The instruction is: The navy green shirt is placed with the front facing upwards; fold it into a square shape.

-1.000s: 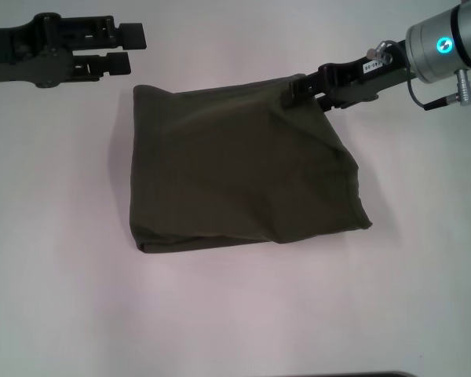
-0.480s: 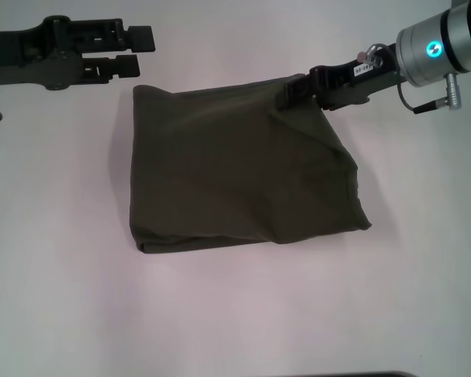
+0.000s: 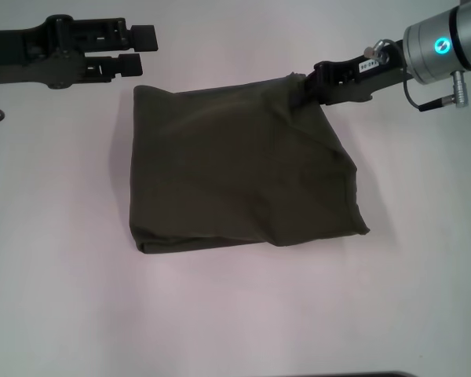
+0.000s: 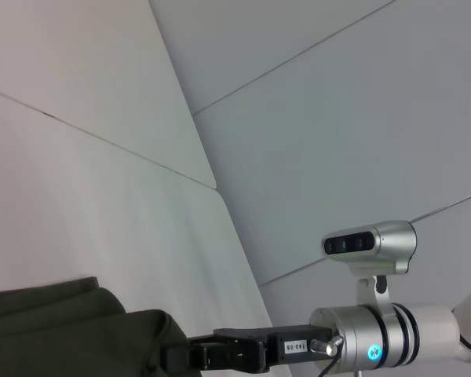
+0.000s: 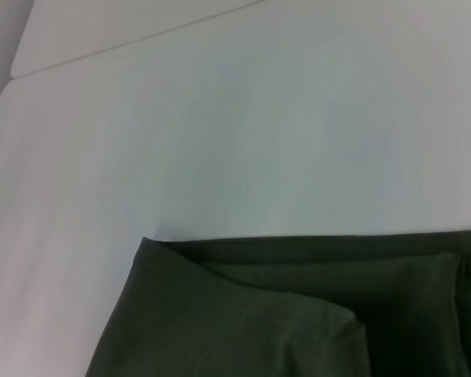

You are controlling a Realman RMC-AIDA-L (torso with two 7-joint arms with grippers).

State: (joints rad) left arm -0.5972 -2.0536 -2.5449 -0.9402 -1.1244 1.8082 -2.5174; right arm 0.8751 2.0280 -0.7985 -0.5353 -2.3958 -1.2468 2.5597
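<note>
Shirt lies folded into a near-square bundle on the white worktop, its far right corner between the fingers of the right end effector, which is closing on the cloth there. From that end effector the fabric slopes down and away towards the near right corner, which bulges outward and spoils the square. The left end effector hangs just beyond the far left corner, clear of the cloth, its fingers set wide apart and holding nothing. To finish this step well, the far right corner should be laid level with the far left corner before release, so the far edge runs straight. Letting go too high risks the top layer slumping and opening the fold.
</note>
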